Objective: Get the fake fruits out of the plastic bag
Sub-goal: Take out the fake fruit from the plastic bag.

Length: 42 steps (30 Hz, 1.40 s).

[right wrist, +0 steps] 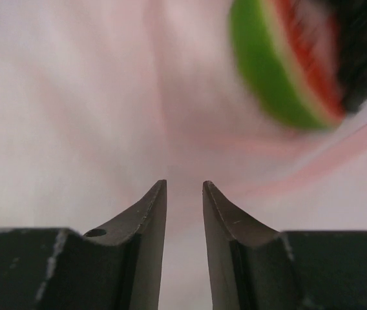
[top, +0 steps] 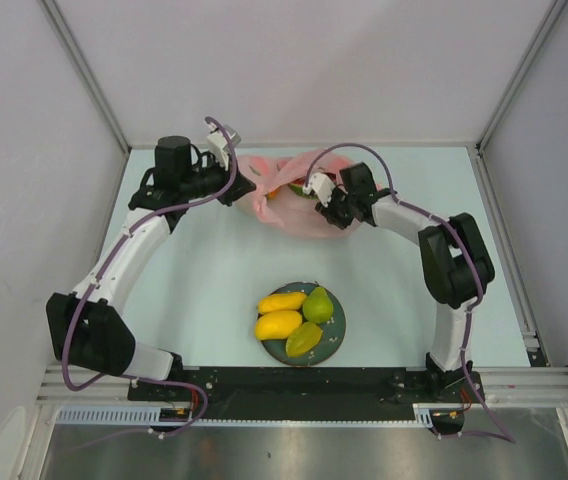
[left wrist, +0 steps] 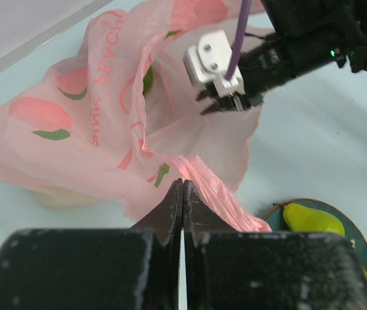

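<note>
At the far side of the worktop (top: 214, 270), the plastic bag (top: 289, 215) is pinched by the shut left gripper (left wrist: 182, 184), its watermelon slice (right wrist: 267, 71) not yet taken by the slightly open, empty right gripper (right wrist: 185, 187); four fruits (top: 282, 322) are set on the near plate (top: 334, 340).

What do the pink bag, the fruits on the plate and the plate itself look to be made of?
The bag: thin plastic film. It is translucent, creased and printed with peaches.
The fruits: probably moulded plastic, with smooth skins, glossy highlights and flat colours.
The plate: dark blue-grey and hard-looking. It could be ceramic or plastic; the look leaves that open.
</note>
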Available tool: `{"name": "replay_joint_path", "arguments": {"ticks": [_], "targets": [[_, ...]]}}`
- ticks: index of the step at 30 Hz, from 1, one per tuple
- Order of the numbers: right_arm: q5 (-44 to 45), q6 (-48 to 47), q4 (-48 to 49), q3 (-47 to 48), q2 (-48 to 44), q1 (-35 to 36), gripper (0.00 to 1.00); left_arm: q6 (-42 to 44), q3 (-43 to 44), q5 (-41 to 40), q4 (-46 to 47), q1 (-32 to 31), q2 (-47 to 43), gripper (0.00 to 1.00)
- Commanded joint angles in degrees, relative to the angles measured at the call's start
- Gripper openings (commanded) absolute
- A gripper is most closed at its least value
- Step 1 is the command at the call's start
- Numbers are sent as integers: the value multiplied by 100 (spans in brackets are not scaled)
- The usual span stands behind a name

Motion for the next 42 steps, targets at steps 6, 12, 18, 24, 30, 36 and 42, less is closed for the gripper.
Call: {"name": "replay_joint_path", "arguments": {"ticks": [6,12,18,24,30,36,42], "targets": [[-167,395,-663,-791,-1288,1317,31,90,238,140,220,-22,-42,0],[176,-517,-55,-326,-605,976,30,81,238,131,221,-22,2,0],[185,-1186,-213,535,117,396,31,195,203,96,142,-22,-77,0],[194,-1407,-345,1555,733,122,38,222,97,61,124,-30,-138,0],[-95,-1732,-634,2178,1260,69,62,151,132,70,115,-30,-147,0],[106,-1522,-846,3031,2121,-1,63,186,176,43,106,-30,-130,0],[98,-1477,-1162,3560,2474,-54,50,204,168,43,89,-30,-156,0]]}}
